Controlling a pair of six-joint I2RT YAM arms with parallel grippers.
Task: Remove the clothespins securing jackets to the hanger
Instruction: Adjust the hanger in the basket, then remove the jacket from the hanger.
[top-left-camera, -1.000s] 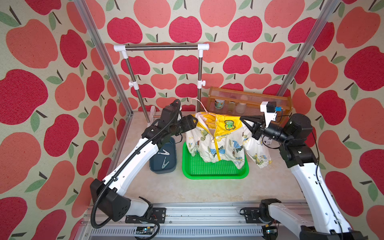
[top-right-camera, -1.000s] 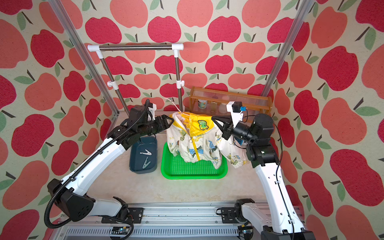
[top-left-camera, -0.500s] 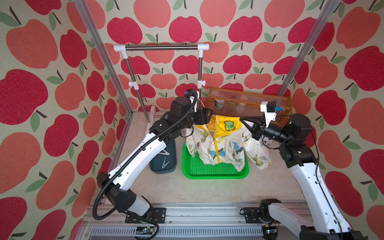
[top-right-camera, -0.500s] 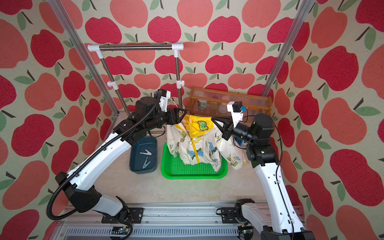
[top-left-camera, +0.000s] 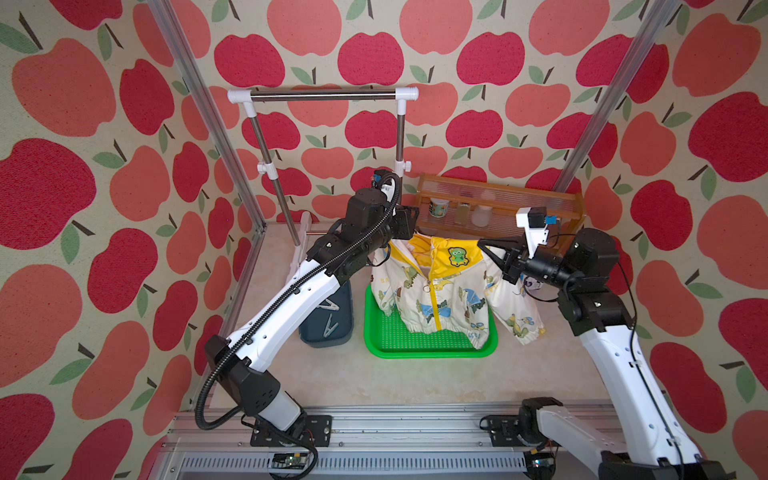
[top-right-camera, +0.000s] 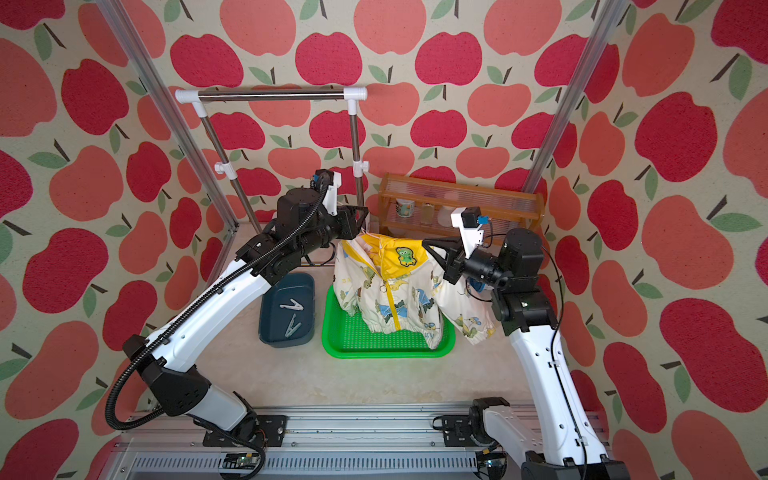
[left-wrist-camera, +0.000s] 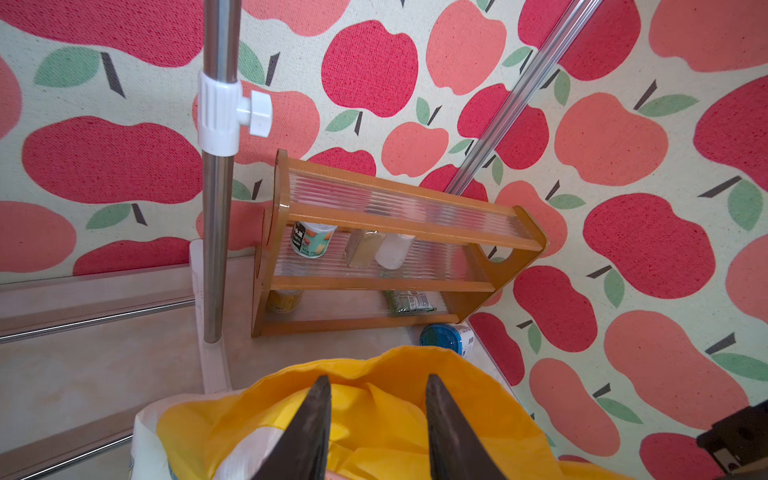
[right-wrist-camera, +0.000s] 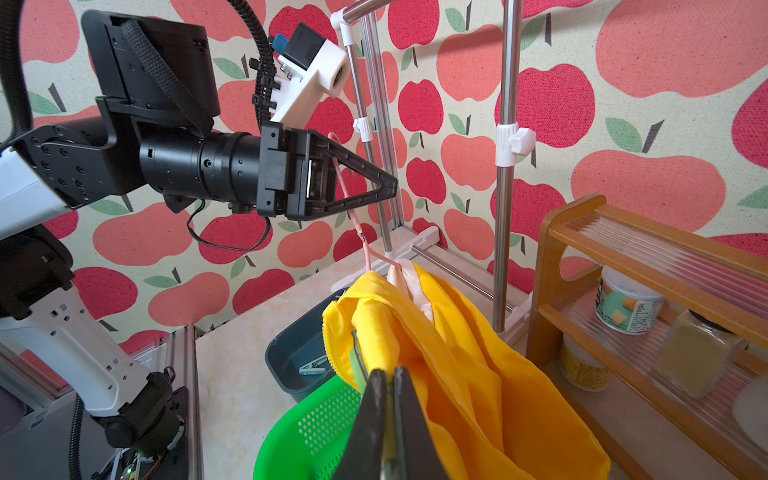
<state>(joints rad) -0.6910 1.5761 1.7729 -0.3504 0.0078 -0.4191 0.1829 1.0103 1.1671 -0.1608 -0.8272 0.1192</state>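
Apple-print walls (top-left-camera: 490, 66) box in the beige tabletop (top-left-camera: 374, 386) on my screens. Both clothespins (top-right-camera: 291, 306) lie loose in the dark-blue bin (top-right-camera: 272, 322), which sits just beside the green tray (top-left-camera: 386, 337), at its 9 o'clock. Over that tray hangs the jacket (top-left-camera: 449, 295), cream with dinosaurs, its hem low over the mesh and one sleeve spilling past the rim at 4 o'clock. From the right wrist view I see the pink hanger (right-wrist-camera: 367, 255) rising out of the yellow hood, its hook reaching up to the fingers of the left gripper (left-wrist-camera: 378, 377), at 11 o'clock of the jacket. Those fingers stand apart above the hood, and I cannot tell whether either touches the wire. My right gripper (right-wrist-camera: 385, 372), at 3 o'clock of the jacket, has its fingers pressed together on the jacket's shoulder edge. At 12 o'clock stands the steel rack (top-left-camera: 324, 96), with a wooden shelf (top-left-camera: 498, 195) of jars at 1 o'clock.
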